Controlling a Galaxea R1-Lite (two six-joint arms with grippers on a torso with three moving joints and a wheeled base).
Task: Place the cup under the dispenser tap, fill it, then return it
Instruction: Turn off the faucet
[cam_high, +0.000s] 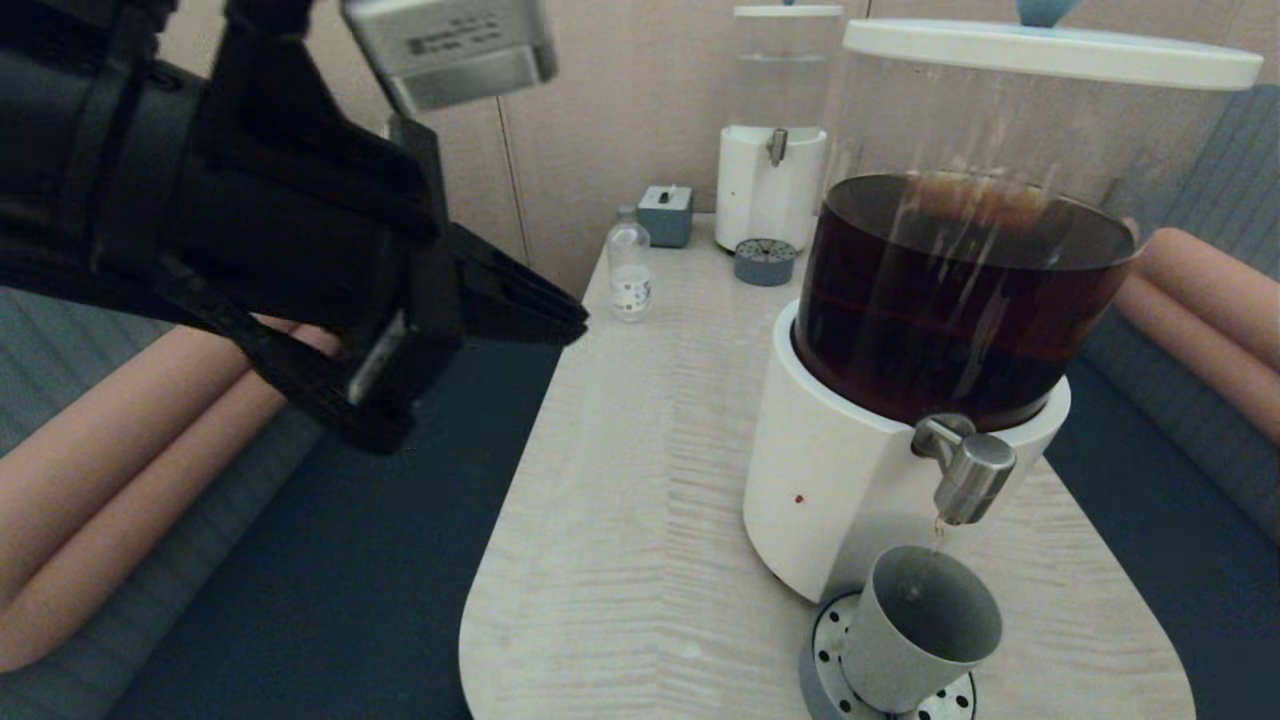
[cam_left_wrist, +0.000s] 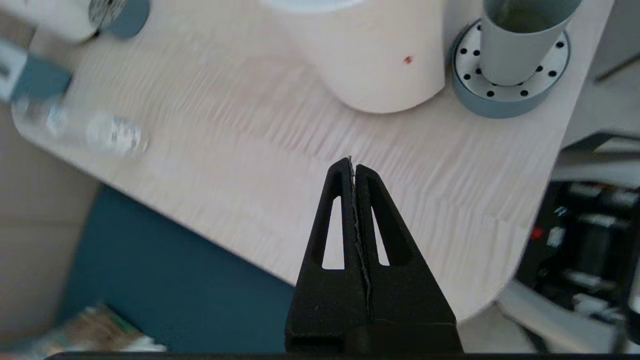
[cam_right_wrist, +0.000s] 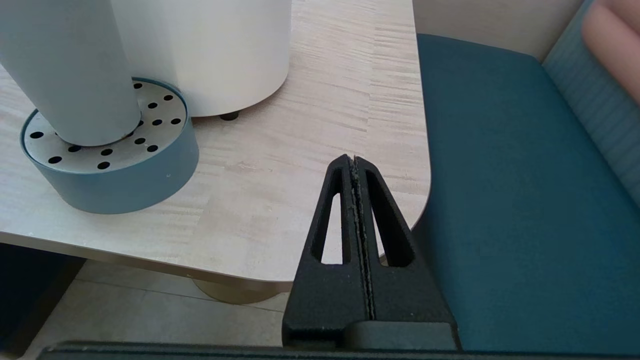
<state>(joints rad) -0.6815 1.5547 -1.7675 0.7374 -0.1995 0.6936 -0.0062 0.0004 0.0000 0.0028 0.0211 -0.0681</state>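
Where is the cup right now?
In the head view, the cup stands on the round drip tray at the table's near right corner, right under the tap of the big brown-liquid dispenser.

Cup (cam_high: 920, 630) on drip tray (cam_high: 822, 650) under dispenser tap (cam_high: 968, 478); bottle (cam_high: 630, 268) far behind, table's (cam_high: 620, 500) left edge.

The table (cam_high: 620, 520) (pale wood) bears two dispensers (cam_high: 850, 490), a bottle (cam_high: 630, 272).

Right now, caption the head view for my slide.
Cup on drip tray beneath dispenser tap; left end effector shut, raised clear.
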